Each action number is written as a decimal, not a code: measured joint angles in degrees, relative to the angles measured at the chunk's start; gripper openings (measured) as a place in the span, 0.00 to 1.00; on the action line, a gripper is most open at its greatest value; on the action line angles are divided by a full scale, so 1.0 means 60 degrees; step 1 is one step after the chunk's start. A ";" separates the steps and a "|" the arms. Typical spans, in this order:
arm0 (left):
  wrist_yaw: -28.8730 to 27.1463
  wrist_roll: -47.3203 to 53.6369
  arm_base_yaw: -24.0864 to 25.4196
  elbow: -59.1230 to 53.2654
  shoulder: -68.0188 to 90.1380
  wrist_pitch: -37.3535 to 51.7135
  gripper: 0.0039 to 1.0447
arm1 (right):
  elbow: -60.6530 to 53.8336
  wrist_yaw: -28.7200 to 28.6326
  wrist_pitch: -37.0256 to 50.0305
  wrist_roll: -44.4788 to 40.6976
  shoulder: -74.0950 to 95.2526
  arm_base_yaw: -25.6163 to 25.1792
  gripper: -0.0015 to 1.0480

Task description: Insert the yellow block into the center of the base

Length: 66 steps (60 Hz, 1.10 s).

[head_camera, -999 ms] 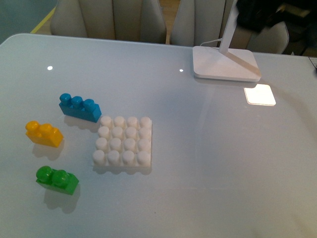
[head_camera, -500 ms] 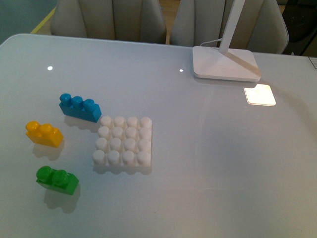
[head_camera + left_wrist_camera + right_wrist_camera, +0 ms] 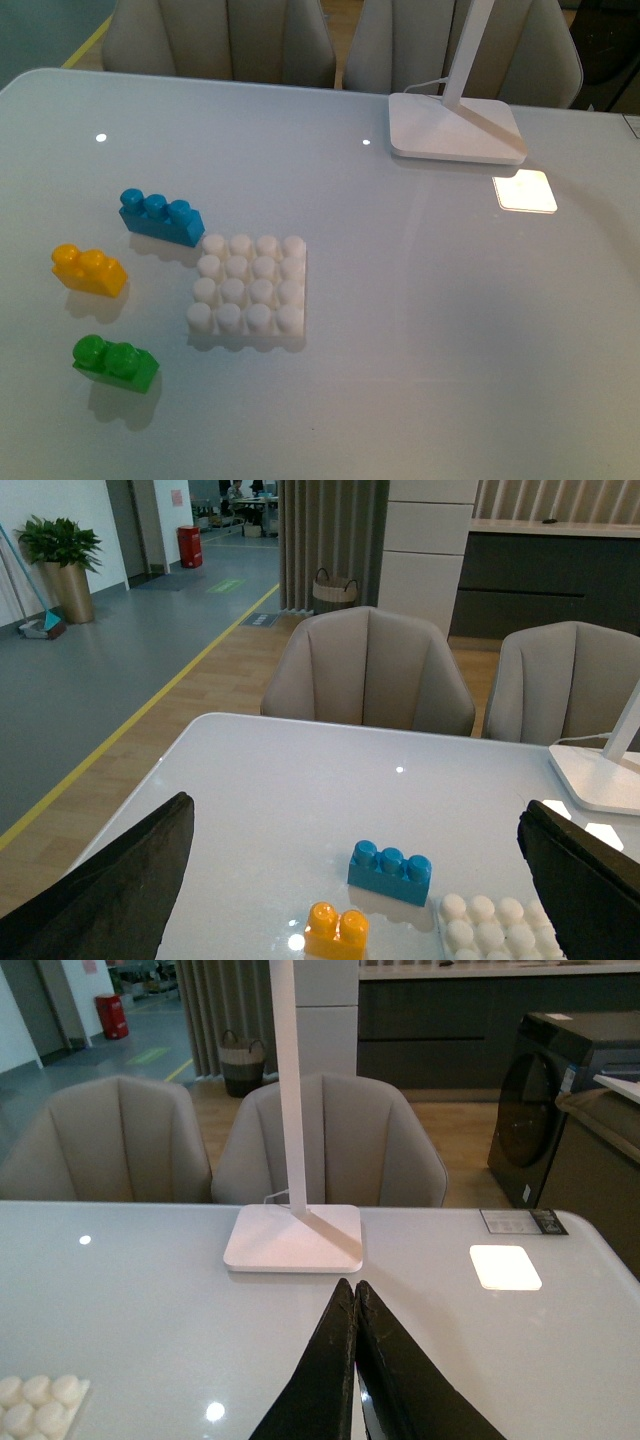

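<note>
Item one, the yellow block [image 3: 90, 270]: it lies on its underside on the white table [image 3: 430, 330], studs up, on the robot's left side. It is apart from the base [image 3: 248, 290], which sits flat toward the middle of the table with all sixteen studs bare.

Item two, neighbouring pieces: a blue brick [image 3: 162, 217] with three studs lies beyond the yellow block, its near end just beside the far left corner of the base; whether the two touch cannot be told. A green brick [image 3: 116, 362] lies nearer the robot than the yellow block, well clear of it.

Item three, tools: the left gripper [image 3: 355, 805] is released, its two dark fingers [image 3: 100, 890] spread wide at either edge of the left wrist view. It hangs above the table, with the yellow block, blue brick and a corner of the base in sight between the fingers. The right gripper [image 3: 350, 1290] is clenched on itself, fingers pressed together along their length, pointing toward the lamp foot [image 3: 294, 1238]. Neither arm shows in the front view.

Item four: a bright square of light [image 3: 524, 191] lies on the table beside the lamp foot.
</note>
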 joint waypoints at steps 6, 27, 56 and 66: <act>-0.0004 0.0000 0.0000 0.0000 0.0000 0.0000 0.93 | -0.0007 0.0000 -0.0342 -0.0004 -0.0390 0.0000 0.02; -0.0004 0.0000 0.0000 0.0000 0.0000 0.0000 0.93 | -0.0007 -0.0011 -0.1577 -0.0004 -0.1665 0.0000 0.02; 0.0000 0.0000 0.0000 0.0000 0.0000 0.0000 0.93 | -0.0004 -0.0004 -0.3858 -0.0004 -0.3883 0.0000 0.02; 0.0000 0.0000 0.0000 0.0000 0.0000 0.0000 0.93 | -0.0004 -0.0007 -0.3872 -0.0015 -0.3905 0.0000 0.14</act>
